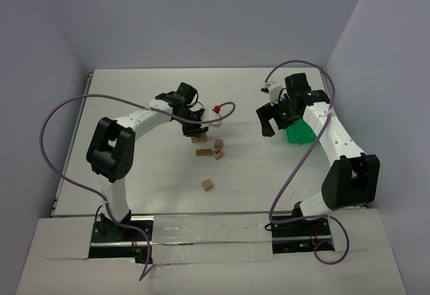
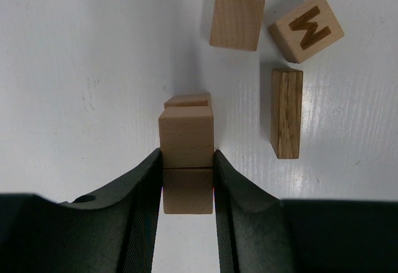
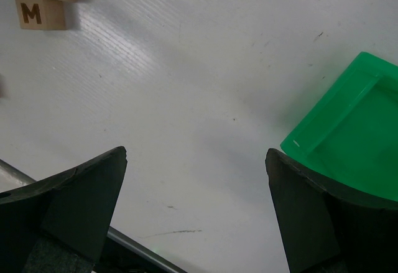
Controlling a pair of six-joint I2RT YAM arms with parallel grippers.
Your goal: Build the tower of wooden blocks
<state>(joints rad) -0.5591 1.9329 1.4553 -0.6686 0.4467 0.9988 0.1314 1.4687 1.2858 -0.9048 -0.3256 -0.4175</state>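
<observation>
Tower [image 2: 186,102] on the bench [image 2: 81,68] has its top block [image 2: 186,139] pinched in the left gripper [image 2: 186,161]; right gripper [image 3: 196,155] gapes wide, empty, beside the bin [image 3: 348,130].

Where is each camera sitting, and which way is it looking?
Top: above and behind the arms, looking down on the table; the left arm and right arm show whole.
Left wrist: on the left arm, looking down at blocks; the left gripper, shut on a block, shows.
Right wrist: on the right arm, looking down at the table and bin; the open right gripper shows.
Shared: top and right wrist both see the bin.
</observation>
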